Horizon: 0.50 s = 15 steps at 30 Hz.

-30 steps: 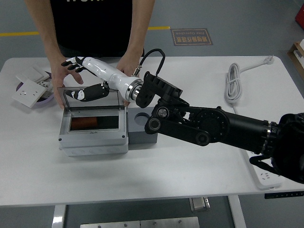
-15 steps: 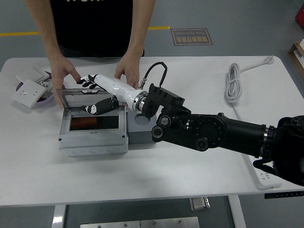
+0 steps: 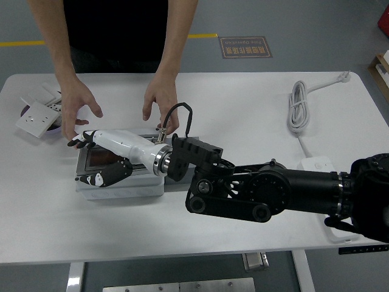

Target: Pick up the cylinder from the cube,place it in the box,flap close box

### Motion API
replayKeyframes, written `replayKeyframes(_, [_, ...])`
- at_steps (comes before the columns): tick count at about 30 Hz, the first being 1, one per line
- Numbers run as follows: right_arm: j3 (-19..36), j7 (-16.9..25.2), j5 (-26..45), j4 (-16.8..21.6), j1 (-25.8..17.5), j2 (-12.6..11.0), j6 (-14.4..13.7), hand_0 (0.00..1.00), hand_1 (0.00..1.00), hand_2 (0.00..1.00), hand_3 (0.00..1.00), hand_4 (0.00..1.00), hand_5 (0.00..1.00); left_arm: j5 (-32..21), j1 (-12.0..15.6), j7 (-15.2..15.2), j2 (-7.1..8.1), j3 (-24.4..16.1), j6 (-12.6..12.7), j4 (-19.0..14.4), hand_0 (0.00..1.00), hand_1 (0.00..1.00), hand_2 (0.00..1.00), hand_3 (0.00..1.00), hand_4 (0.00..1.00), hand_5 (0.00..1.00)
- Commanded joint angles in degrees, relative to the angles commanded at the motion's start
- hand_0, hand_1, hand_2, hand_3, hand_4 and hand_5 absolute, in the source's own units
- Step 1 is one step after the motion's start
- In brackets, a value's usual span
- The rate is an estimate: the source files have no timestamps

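Observation:
The grey box [image 3: 115, 182] sits at the table's left middle. Its clear lid lies down flat over it, and the orange-brown cylinder [image 3: 100, 160] shows dimly through the lid. My right hand [image 3: 91, 159] lies flat on top of the lid, fingers spread, thumb hanging over the box's front edge. It holds nothing. The dark grey cube [image 3: 177, 182] is almost wholly hidden behind my right wrist. My left arm is out of view.
A person stands at the far side, with one hand [image 3: 79, 106] and the other hand [image 3: 160, 100] down at the box's back corners. White wall sockets [image 3: 37, 114] lie at far left. A coiled white cable [image 3: 298, 109] and a power strip [image 3: 331, 201] lie at right.
My right hand has swung down and toward me, pushing the lid from upright to flat on the box. The person's hands are still down at the box's back corners.

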Motion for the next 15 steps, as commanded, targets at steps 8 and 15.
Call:
replayKeyframes(8, [1.7, 0.1, -0.6, 0.6, -1.3, -0.6, -0.3, 0.869, 0.814, 0.838, 0.873, 0.691, 0.28, -0.1, 0.1, -0.1, -0.2, 0.2, 0.1, 0.0, 0.923, 0.852, 0.854, 0.951, 0.002, 0.002])
replayKeyframes(15, [9.7, 0.1, -5.5, 2.2, -5.9, -5.3, -0.6, 0.866, 0.813, 0.839, 0.872, 0.685, 0.29, -0.5, 0.2, -0.2, -0.56, 0.5, 0.2, 0.0, 0.923, 0.852, 0.854, 0.951, 0.002, 0.002])
